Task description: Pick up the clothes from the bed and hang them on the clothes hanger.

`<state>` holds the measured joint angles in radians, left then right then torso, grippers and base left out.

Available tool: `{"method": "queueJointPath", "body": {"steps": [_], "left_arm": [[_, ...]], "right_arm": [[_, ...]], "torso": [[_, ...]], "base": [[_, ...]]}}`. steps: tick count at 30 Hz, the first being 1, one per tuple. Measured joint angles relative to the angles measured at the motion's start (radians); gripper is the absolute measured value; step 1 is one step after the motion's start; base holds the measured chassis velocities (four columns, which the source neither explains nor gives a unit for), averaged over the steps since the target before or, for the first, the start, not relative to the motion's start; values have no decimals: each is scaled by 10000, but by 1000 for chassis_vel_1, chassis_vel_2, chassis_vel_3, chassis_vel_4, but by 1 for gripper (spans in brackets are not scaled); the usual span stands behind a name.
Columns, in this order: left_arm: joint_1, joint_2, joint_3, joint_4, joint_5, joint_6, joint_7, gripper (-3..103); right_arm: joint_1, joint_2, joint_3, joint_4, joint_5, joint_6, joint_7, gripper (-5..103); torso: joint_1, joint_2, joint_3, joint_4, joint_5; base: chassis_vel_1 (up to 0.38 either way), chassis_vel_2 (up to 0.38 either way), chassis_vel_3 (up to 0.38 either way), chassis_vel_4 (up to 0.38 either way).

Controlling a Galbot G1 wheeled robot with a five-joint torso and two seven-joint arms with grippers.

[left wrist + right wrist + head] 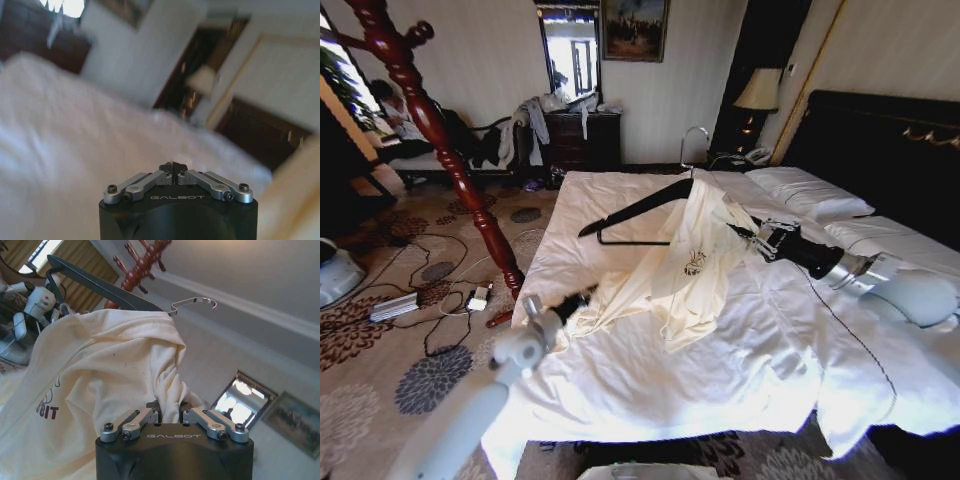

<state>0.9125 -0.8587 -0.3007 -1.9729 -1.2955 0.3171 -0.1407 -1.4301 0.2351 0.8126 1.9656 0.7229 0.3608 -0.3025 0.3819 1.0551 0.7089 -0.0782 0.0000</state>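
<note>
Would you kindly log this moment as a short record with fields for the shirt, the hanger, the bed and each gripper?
shirt: cream, lifted above the bed, one shoulder draped over the hanger
hanger: black, silver hook, one arm bare and sticking out
bed: white duvet, rumpled
right gripper: shut on shirt fabric, holding it up
left gripper: shut, above the left part of the bed beside the shirt's trailing part
</note>
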Motion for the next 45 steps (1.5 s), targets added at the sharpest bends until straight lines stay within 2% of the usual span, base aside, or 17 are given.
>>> {"method": "queueJointPath", "body": {"steps": [1, 5, 6, 10, 11, 16, 20, 25, 35, 39, 45], "left_arm": [[0, 0, 0, 0, 0, 0, 0, 0], [-1079, 1007, -1115, -319, -1623, 115, -136, 0], [-1079, 1007, -1115, -319, -1623, 115, -136, 0], [-2015, 1900, -1779, -769, -3298, 277, -626, 0], [-2015, 1900, -1779, -769, -3298, 277, -626, 0], [-3249, 2553, -1648, -1509, -4595, 326, -1182, 0], [-3787, 2706, -1355, -2064, -5019, 465, -1329, 0], [-3912, 2842, -1127, -2693, -5151, 580, -1222, 0], [-3391, 3275, -525, -4037, -5061, 797, -390, 0], [-3425, 3503, 639, -4355, -4386, 861, -126, 0], [-3494, 3639, 1505, -4377, -3794, 877, -33, 0]], "right_arm": [[0, 0, 0, 0, 0, 0, 0, 15], [-81, 16, -388, -1, -296, -519, 312, 15], [-81, 16, -388, -1, -296, -519, 312, 15], [-242, 177, -682, -76, -1306, -978, 637, 15], [-242, 177, -682, -76, -1306, -978, 637, 15], [-493, 493, -935, -31, -2178, -1162, 1061, 15], [-588, 646, -930, 24, -2495, -1171, 1156, 15], [-621, 668, -856, 67, -2560, -1232, 1313, 15], [-566, 777, -1069, 143, -2379, -1481, 2056, 15], [-384, 836, -1230, 619, -1945, -1432, 2158, 15], [-266, 833, -1251, 1207, -1370, -1329, 2245, 15]], "torso": [[0, 0, 0, 0, 0], [0, 1, 0, 4, -2], [0, 1, 0, 4, -2], [0, 1, 0, 4, -3], [0, 1, 0, 4, -3], [0, 0, -1, 2, 1], [0, 0, -1, 1, 1], [0, 1, -1, 3, 0], [-1, 1, -1, 3, 0], [-1, 1, -1, 3, 0], [-1, 1, 0, 4, -2]], "base": [[0, 0, 0, 0], [0, 0, 0, 0], [0, 0, 0, 0], [0, 0, 0, 0], [0, 0, 0, 0], [0, 0, 0, 0], [0, 0, 0, 0], [0, 0, 0, 0], [0, 0, 0, 0], [0, 0, 0, 0], [0, 0, 0, 0]]}}
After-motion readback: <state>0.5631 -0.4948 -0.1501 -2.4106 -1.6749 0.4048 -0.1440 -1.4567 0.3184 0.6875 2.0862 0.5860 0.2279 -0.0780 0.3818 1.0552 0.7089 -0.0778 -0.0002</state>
